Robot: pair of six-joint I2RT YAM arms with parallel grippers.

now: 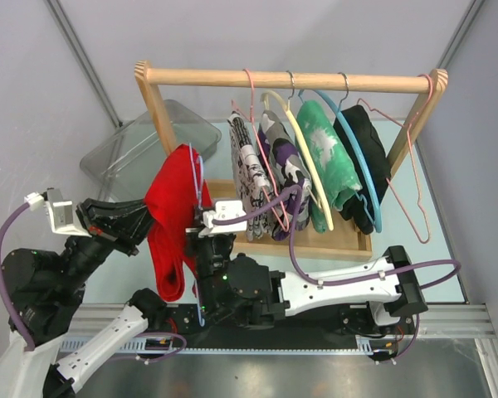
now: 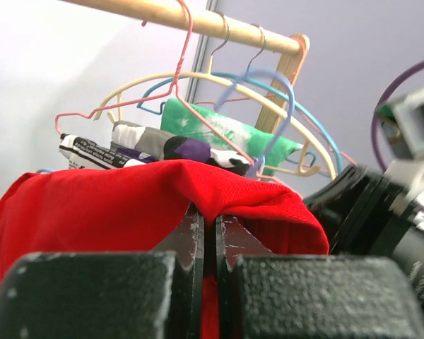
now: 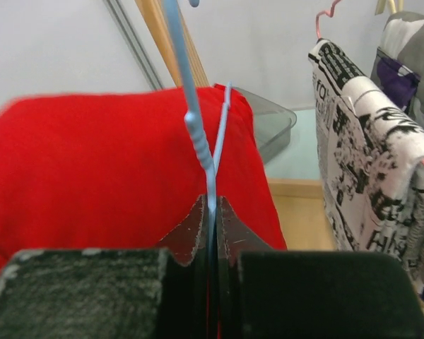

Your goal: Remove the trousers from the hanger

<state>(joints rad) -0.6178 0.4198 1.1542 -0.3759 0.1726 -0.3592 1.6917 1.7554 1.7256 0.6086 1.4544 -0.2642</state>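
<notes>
left claw (image 2: pixel 206 224) is clamped on a fold of the red trousers (image 1: pixel 173 217), which drape over the pale blue hanger (image 3: pixel 186 78) at nine o'clock of the wooden rack (image 1: pixel 290 80). right claw (image 3: pixel 210 210) pinches the hanger's wire. a hard tug could twist the hanger free.

One red trousers (image 1: pixel 173 215); four other garments (image 1: pixel 328 162); at least five hangers (image 3: pixel 196 131); one rack (image 1: pixel 290 79); one bin (image 1: pixel 120 162); two arms (image 1: pixel 332 286).

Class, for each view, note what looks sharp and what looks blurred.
Top view: even light, rack and red trousers sharp. Left wrist view: the left gripper is blurred at its base, trousers crisper. Right wrist view: the blue hanger is sharp, trousers behind soft.
</notes>
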